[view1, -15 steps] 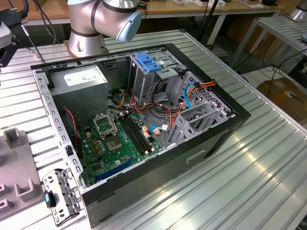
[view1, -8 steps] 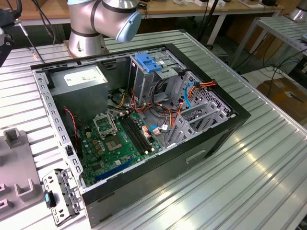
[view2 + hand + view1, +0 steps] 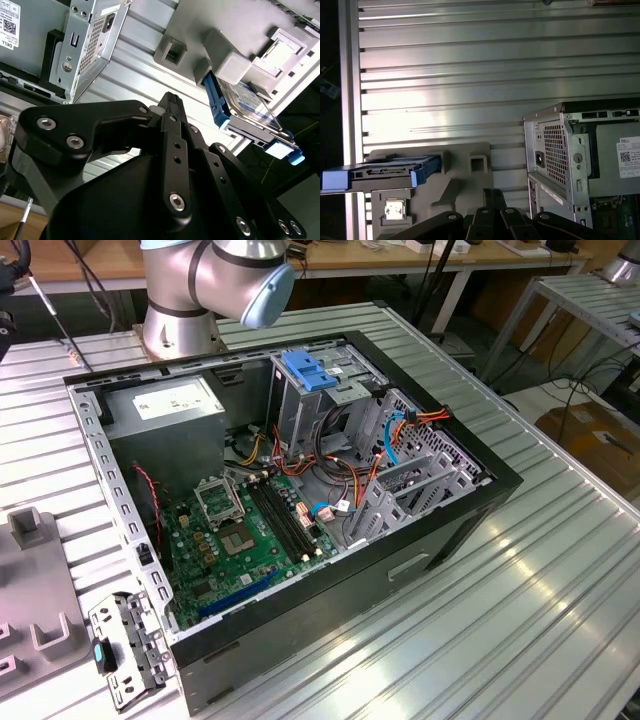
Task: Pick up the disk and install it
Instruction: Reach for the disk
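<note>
flat rectangular silver metal disk (image 3: 247,102) with a glossy blue-and-white label, framed by a blue plastic carrier, seated on edge in a slot of a pale grey moulded plastic holder (image 3: 230,55) on the ribbed aluminium table (image 3: 135,65). in the first wrist view, the disk (image 3: 385,172) seen edge-on as a thin blue-rimmed slab across the holder (image 3: 465,172), one end jutting out past the holder's side. black jointed metal gripper (image 3: 172,105) near the disk but apart from it, bare table between, nothing seen in its grasp; matte links dotted with round screw heads; fully closed. in the exterior view, a black steel computer case (image 3: 400,570) lying open on its side on the table (image 3: 520,590); inside, a green circuit board (image 3: 240,530) on the floor, a large grey power-supply box (image 3: 165,405) with a white sticker, and a grey sheet-metal drive cage (image 3: 300,415) topped by a blue plastic latch (image 3: 305,370). red, orange and yellow wires (image 3: 350,460) strung across the space beside the cage. silver and pale blue robot arm (image 3: 200,290) rising behind the case. loose perforated grey metal bracket (image 3: 125,650) flat on the table just beside the case's near corner.
</note>
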You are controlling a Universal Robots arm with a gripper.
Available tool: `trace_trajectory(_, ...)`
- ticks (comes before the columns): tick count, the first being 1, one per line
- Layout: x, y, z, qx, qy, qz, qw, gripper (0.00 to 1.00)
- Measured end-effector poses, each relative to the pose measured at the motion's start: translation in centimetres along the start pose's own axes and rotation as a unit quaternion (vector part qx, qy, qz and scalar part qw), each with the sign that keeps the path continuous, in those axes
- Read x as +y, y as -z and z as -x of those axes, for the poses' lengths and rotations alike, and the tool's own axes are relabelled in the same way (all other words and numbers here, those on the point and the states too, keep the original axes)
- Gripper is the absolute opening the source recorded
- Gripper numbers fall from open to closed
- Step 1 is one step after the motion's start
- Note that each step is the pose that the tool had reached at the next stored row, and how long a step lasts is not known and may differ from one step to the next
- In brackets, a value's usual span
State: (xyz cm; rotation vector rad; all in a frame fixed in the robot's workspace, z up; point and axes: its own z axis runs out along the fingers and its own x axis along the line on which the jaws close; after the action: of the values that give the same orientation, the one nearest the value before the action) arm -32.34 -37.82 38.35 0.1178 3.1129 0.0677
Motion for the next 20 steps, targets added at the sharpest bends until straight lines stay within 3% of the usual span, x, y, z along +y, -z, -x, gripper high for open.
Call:
trace_trajectory(4,0.07,-0.01,-0.32,0.0,0.0,0.0,1.0,0.11)
trace_trajectory(15,0.11,0.02,0.11,-0.0001,0.0,-0.0004,1.0,0.11)
trace_trajectory(16,0.14,0.09,0.12,-0.0025,0.0,-0.0065,0.99998,0.11)
trace_trajectory(17,0.16,0.22,0.13,-0.0047,0.001,-0.0179,0.99983,0.11)
trace_trajectory(18,0.18,0.27,0.15,-0.0059,0.002,-0.0252,0.99966,0.11)
trace_trajectory(20,0.18,0.28,0.24,-0.006,0.002,-0.0257,0.99965,0.11)
